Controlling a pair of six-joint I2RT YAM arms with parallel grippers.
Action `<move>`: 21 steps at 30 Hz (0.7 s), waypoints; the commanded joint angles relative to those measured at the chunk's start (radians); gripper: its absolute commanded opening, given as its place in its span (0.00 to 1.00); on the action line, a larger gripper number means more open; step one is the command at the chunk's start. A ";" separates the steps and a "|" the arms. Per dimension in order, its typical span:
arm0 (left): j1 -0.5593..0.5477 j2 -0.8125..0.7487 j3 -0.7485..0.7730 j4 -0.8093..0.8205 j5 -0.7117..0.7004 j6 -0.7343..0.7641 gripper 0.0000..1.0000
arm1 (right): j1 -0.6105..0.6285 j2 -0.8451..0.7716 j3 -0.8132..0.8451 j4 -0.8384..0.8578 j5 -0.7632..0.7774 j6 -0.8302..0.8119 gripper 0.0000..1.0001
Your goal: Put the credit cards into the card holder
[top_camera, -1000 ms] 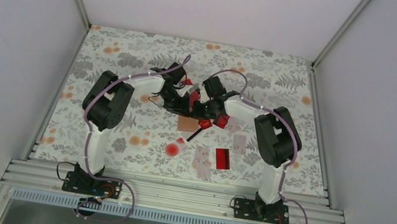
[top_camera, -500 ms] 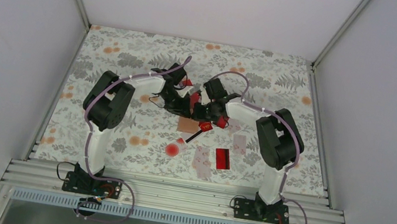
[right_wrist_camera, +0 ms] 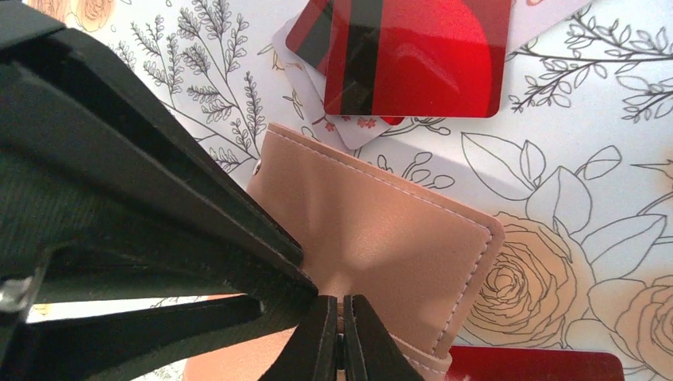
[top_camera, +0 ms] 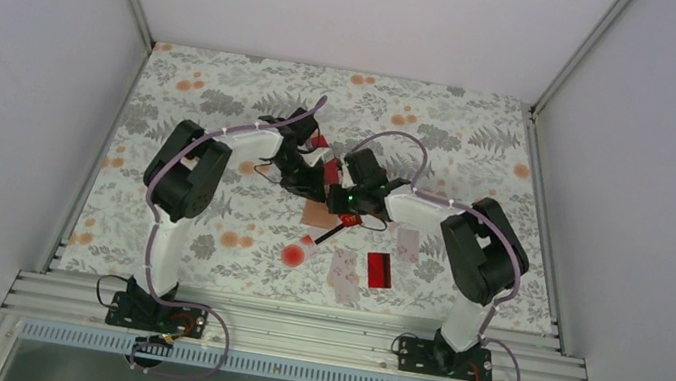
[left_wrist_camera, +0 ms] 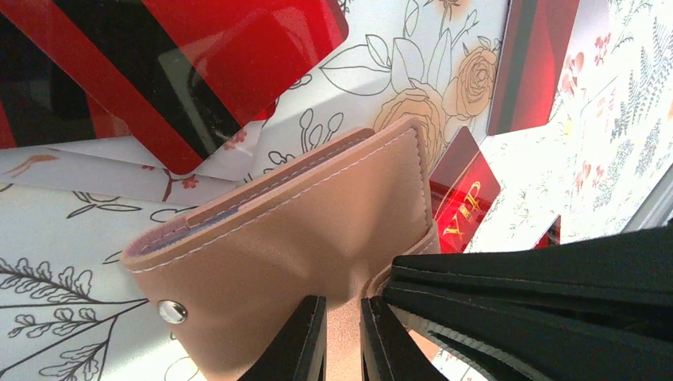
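The tan card holder [top_camera: 315, 214] lies mid-table between both arms. In the left wrist view it [left_wrist_camera: 301, 230] shows a metal stud and a blue inner edge. My left gripper [left_wrist_camera: 343, 337] is shut on a pinched fold of its leather. My right gripper [right_wrist_camera: 341, 337] is shut on the holder [right_wrist_camera: 397, 230] from the other side, right against the left one. Red credit cards lie around it: a striped one [left_wrist_camera: 198, 63], one with gold letters [left_wrist_camera: 464, 194], and one [right_wrist_camera: 413, 55] on pale cards. In the top view the grippers [top_camera: 314, 190] [top_camera: 339, 201] meet over the holder.
On the floral cloth in front of the holder lie a red striped card [top_camera: 379, 269], pale floral cards [top_camera: 343, 274] [top_camera: 407, 244] and a round red spot [top_camera: 293, 256]. An aluminium rail [top_camera: 293, 330] runs along the near edge. White walls enclose the table.
My right arm's elbow has swung out to the right and its wrist has turned. The left arm has barely moved.
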 commanded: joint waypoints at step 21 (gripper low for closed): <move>-0.011 0.066 -0.022 0.016 -0.058 -0.012 0.14 | 0.255 -0.109 -0.478 0.352 0.329 0.157 0.04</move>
